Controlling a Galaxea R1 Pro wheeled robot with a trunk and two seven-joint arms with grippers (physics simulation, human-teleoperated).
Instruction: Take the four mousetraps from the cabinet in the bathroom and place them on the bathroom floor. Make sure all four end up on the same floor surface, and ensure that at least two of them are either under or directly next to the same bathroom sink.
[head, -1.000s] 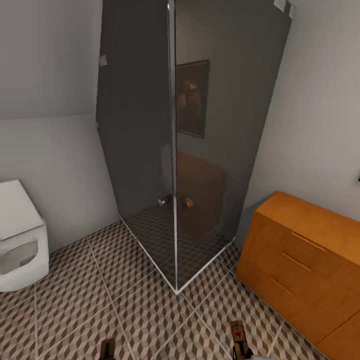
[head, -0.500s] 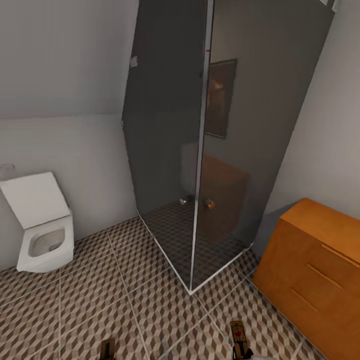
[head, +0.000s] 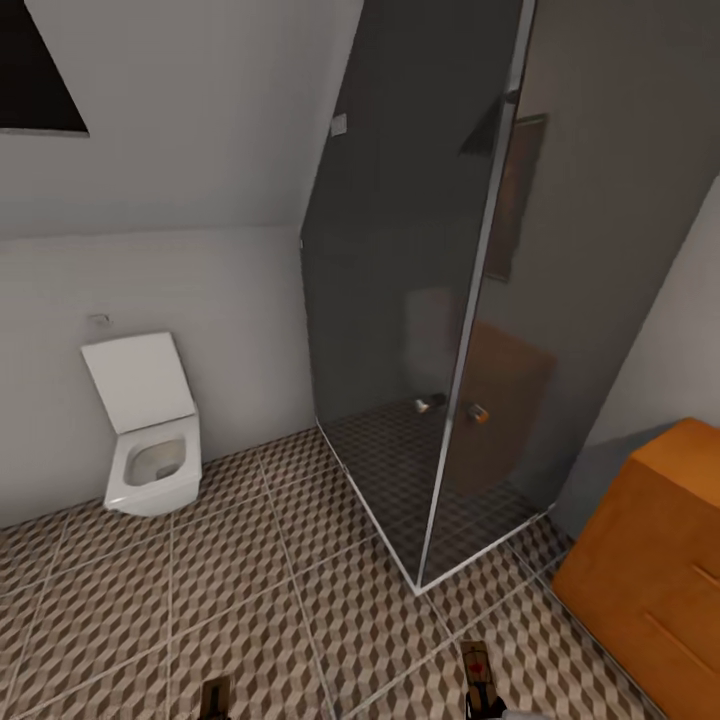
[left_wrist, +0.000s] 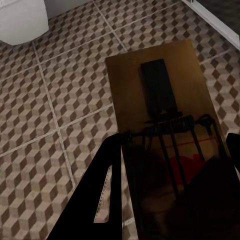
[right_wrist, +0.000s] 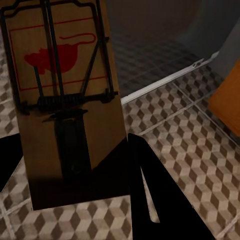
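Two flat brown wooden mousetraps, one per gripper: left gripper pinches one, right gripper pinches the other, both above the cube-patterned tile floor. Orange-brown wooden cabinet near right, cut off. Grey glass shower enclosure ahead; white square toilet far left.

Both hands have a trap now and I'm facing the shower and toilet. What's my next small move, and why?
Probably keep turning the base to find the sink. Each gripper carries a mousetrap: left, right. The head view holds the toilet, the glass shower and the cabinet, but no basin, so setting traps down on the floor here wouldn't satisfy the sink condition.
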